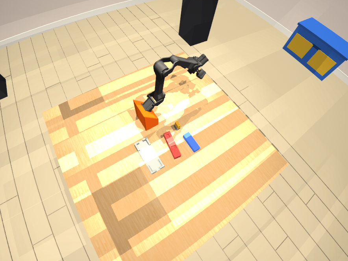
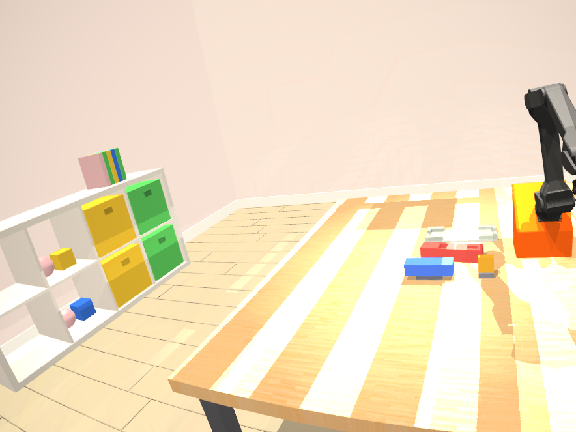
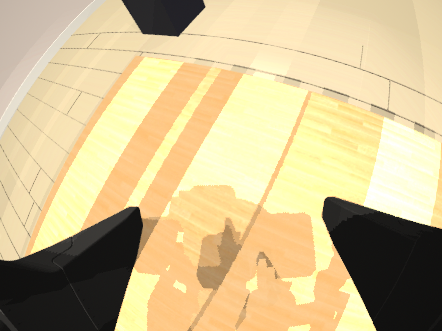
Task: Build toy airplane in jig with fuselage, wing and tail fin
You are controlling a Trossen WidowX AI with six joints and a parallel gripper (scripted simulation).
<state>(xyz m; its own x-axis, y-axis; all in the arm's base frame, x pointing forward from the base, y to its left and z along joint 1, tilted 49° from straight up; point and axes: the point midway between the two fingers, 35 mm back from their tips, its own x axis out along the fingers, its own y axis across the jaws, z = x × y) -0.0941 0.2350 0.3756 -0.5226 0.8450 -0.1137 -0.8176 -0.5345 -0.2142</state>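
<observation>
On the far side of the table from the jig, an open gripper waits with all three parts loose

Up beyond the orange wedge-shaped base (image 1: 151, 123) (image 2: 543, 244), the black parallel-jaw gripper (image 1: 202, 66) (image 3: 235, 214) hangs over bare wood, its fingers wide apart and nothing between them. In the top view the parts lie down and to the left of it, well apart from it, so the single arm must swing back and across.

The small yellow tail fin with a grey tab (image 1: 177, 124) (image 2: 486, 263) is nearest. Beyond it lie the long red fuselage block (image 1: 172, 145) (image 2: 451, 252) and the blue rectangular wing block (image 1: 191, 142) (image 2: 427, 267), side by side but apart. The fuselage lies between the wing and the pale grey jig (image 1: 149, 156) (image 2: 461, 234), its long axis running roughly parallel to the jig's; from this height its exact angle is hard to judge.

Nothing is seated yet. The fuselage seems the sensible first pick: grasp across its narrow width, then carry it sideways to the cradle with little turning.
</observation>
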